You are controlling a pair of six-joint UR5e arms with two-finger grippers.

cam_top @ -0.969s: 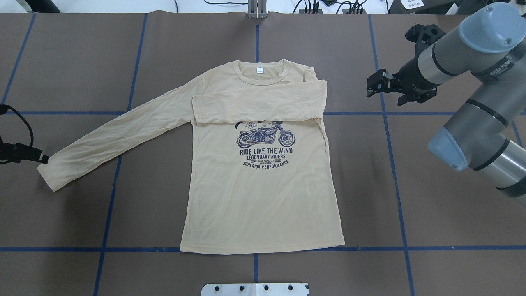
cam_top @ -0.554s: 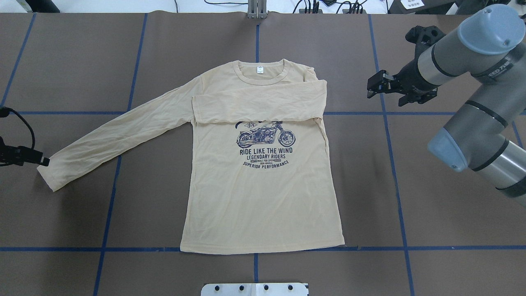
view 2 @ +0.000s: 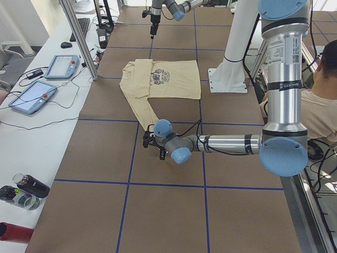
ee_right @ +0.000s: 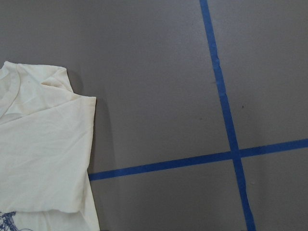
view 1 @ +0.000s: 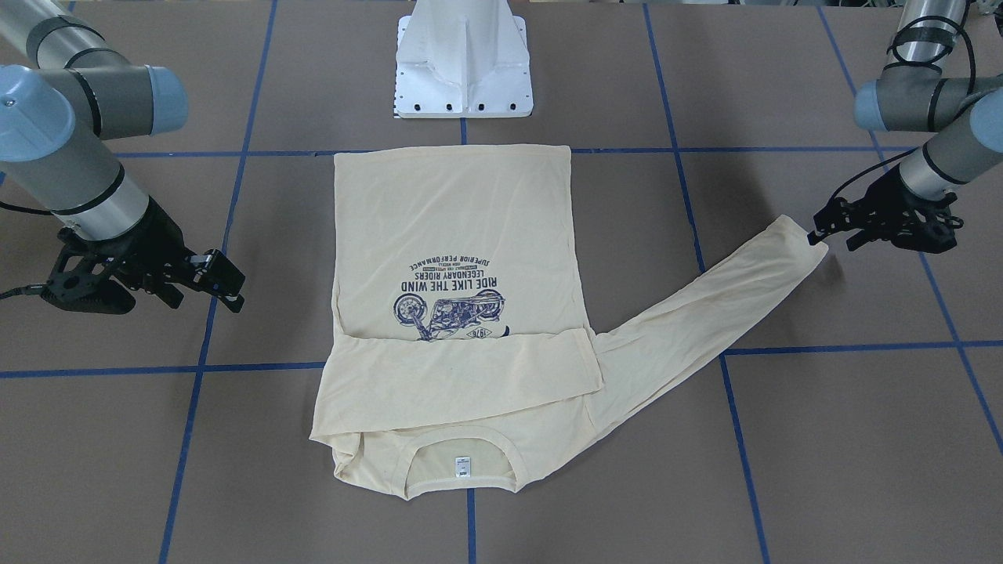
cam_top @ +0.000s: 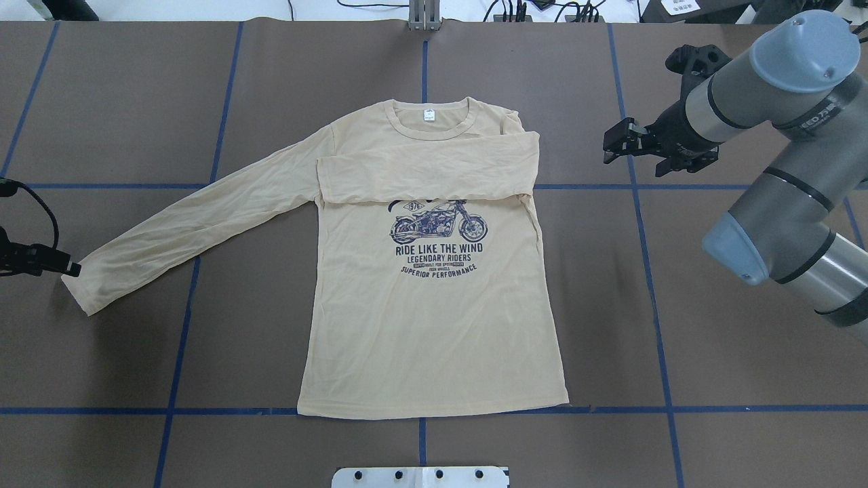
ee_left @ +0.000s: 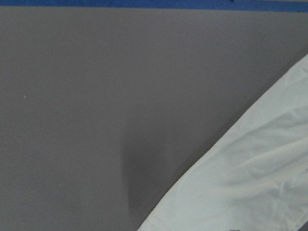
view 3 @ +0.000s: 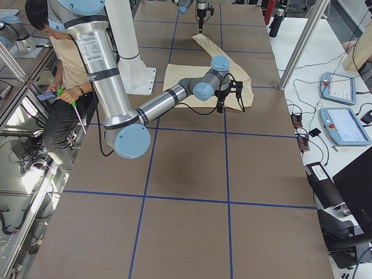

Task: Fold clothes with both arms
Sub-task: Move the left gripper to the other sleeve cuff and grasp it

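T-shirt [cam_top: 434,325] txt: "1976", "RIDE LIKE THE WIND", "LEGENDARY RIDERS", "SUPERIOR PERFORMANCE".

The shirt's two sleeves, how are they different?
The folded sleeve lies across the shirt, over the top of the print; the stretched sleeve slants out onto the table. The stretched sleeve's cuff is right by the left gripper; the folded sleeve's cuff has no gripper near. Both are pale yellow.

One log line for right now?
shirt: flat, one sleeve folded across chest, other out | left gripper: at cuff, grip unclear | right gripper: open, off shirt
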